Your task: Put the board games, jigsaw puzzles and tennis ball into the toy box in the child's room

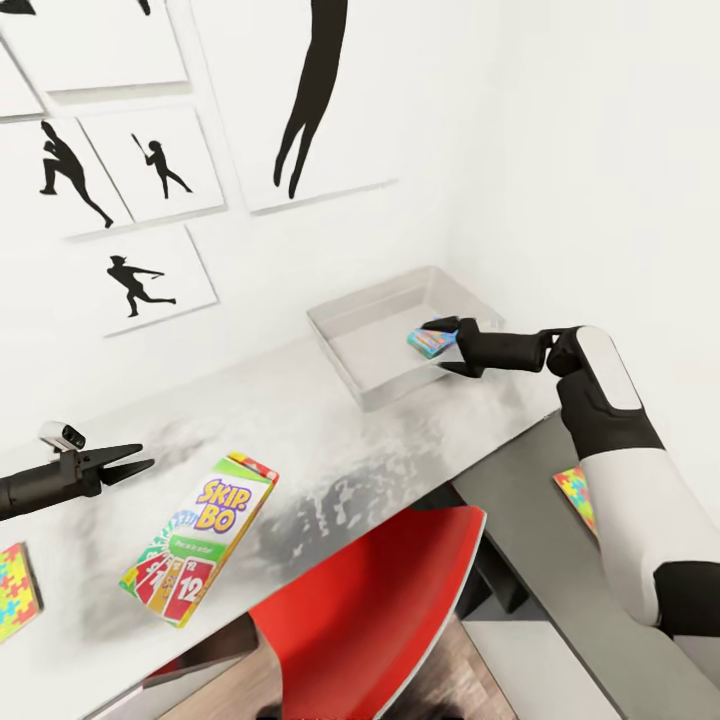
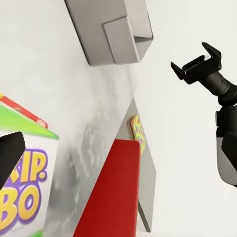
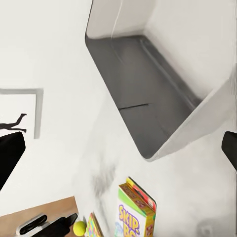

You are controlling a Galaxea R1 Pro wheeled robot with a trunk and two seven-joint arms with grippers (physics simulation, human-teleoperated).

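The light grey toy box (image 1: 345, 335) stands on the pale table (image 1: 300, 420) in the corner. My right gripper (image 1: 437, 341) hovers over its near side. Its jaws stand wide apart with nothing between them in the right wrist and left wrist (image 2: 196, 60) views, so it is open. A small blue multicoloured board game (image 1: 428, 344) shows at its fingertips, inside the box outline. The Skip-Bo board game (image 1: 200, 535) lies flat beside my open left gripper (image 1: 138, 464). One jigsaw puzzle (image 1: 15, 590) lies at the far left, another (image 1: 577, 497) on the lower dark top. The tennis ball (image 3: 79, 228) sits beyond Skip-Bo (image 3: 136, 212).
A red chair (image 1: 370, 610) is tucked under the table below Skip-Bo. White walls with black silhouette posters (image 1: 140, 170) close in behind the table and to its right. The toy box floor (image 3: 148, 84) looks bare in the right wrist view.
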